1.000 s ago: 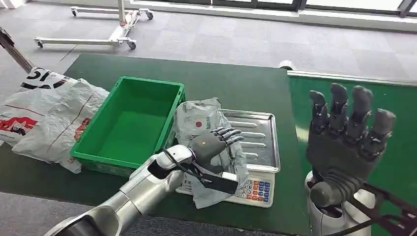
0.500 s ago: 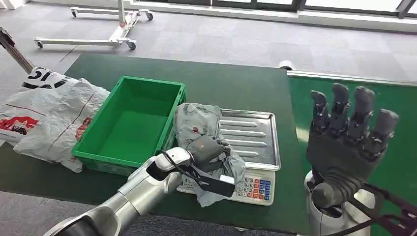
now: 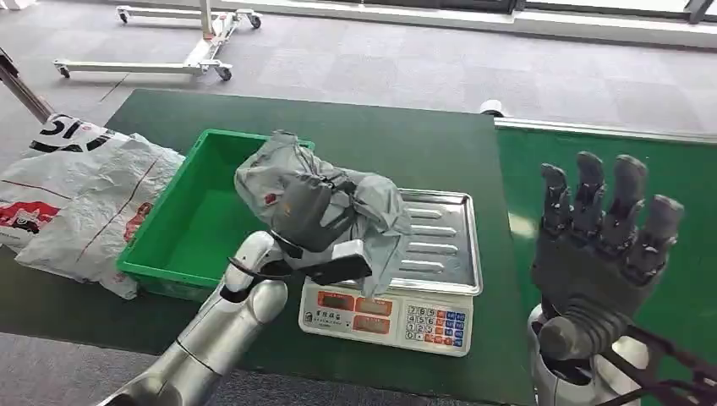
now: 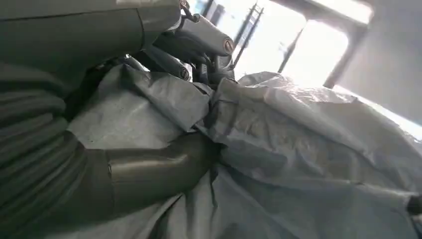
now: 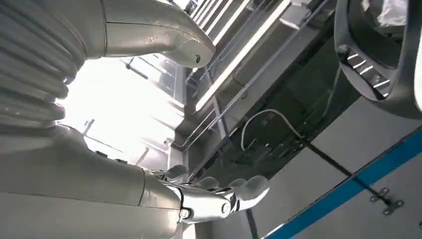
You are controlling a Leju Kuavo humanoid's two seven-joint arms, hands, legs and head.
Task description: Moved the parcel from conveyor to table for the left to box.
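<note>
Above scale [image 3: 389, 313], left hand [image 3: 309, 216] grips grey parcel [image 3: 372, 207]; right hand [image 3: 596, 254] empty, fingers spread.

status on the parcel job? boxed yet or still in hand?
Done: the grey parcel is off the conveyor and clear of the scale. In hand: the left robot hand grips it in the air, between the scale's tray and the green box. The right robot hand is raised, fingers apart, holding nothing. Left: carry it over the box and release.
</note>
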